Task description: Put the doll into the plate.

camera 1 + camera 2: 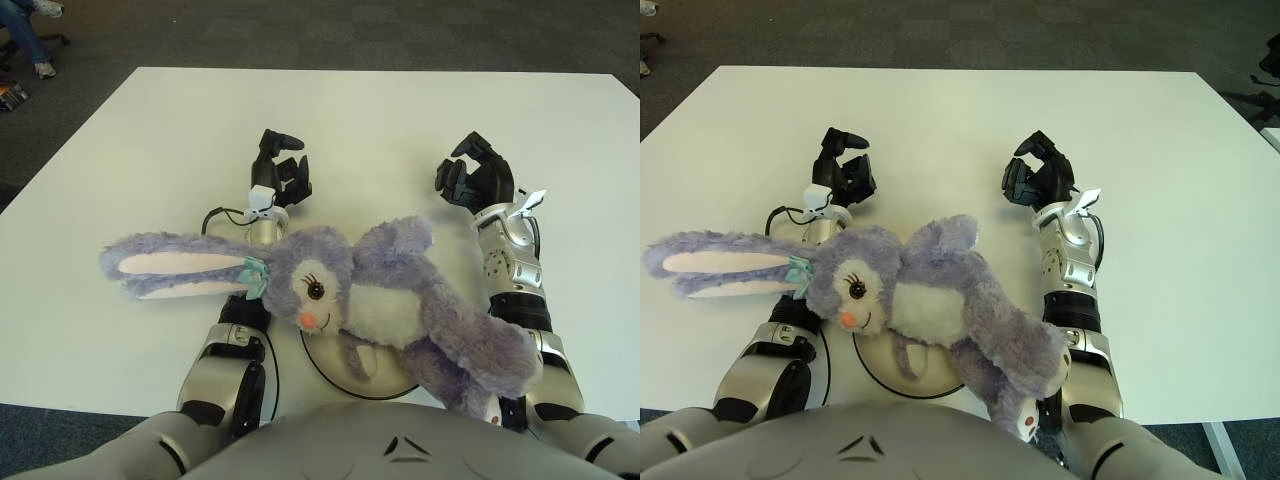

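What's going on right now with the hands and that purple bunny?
Left hand and right hand both curled, holding nothing, out past the doll. Doll lies across both forearms, above the plate. Nothing blocking.

One doll point(350, 295), one plate point(345, 375), two hands: left hand point(280, 168), right hand point(475, 172).

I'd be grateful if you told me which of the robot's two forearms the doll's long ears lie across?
The left forearm: the doll has its ears stretched leftward over it, behind the left hand. The right forearm has only the doll's legs beside it.
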